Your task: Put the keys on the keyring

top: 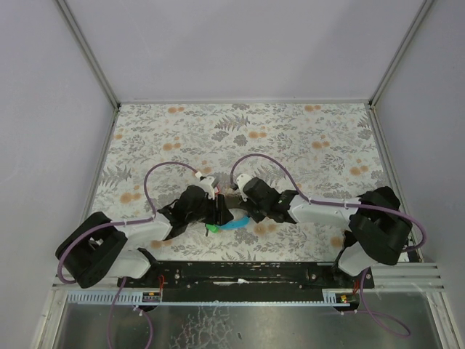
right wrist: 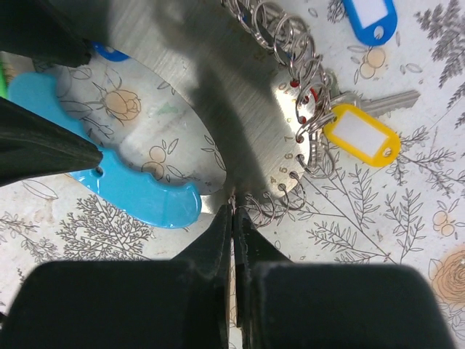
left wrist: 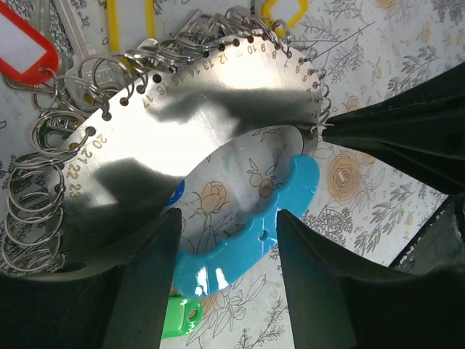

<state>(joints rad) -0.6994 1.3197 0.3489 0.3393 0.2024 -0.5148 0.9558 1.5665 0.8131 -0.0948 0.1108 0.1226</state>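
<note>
Top view: your left claw (top: 209,212) and right claw (top: 238,209) meet tip to tip over the keyring (top: 234,225), which lies on the counter (top: 290,138) directly between them. Beyond both claws the counter runs open, and the walls stand well off.

Left wrist: the left claw is part open around the blue strap (left wrist: 251,240), a finger to each side, with the plate (left wrist: 218,109) ahead of it. Small rings (left wrist: 29,211) crowd the rim to its left. The right claw's tip touches the rim to its right.

Right wrist: the right claw is clenched, tips together at a ring on the rim just ahead. Whether wire sits between them is too small to tell. Keys (right wrist: 361,138) lie ahead and to its right, seemingly hooked on.

You look mid-threading. The next move, I judge, calls for a small steady pull on that ring while the left claw closes on the strap.
</note>
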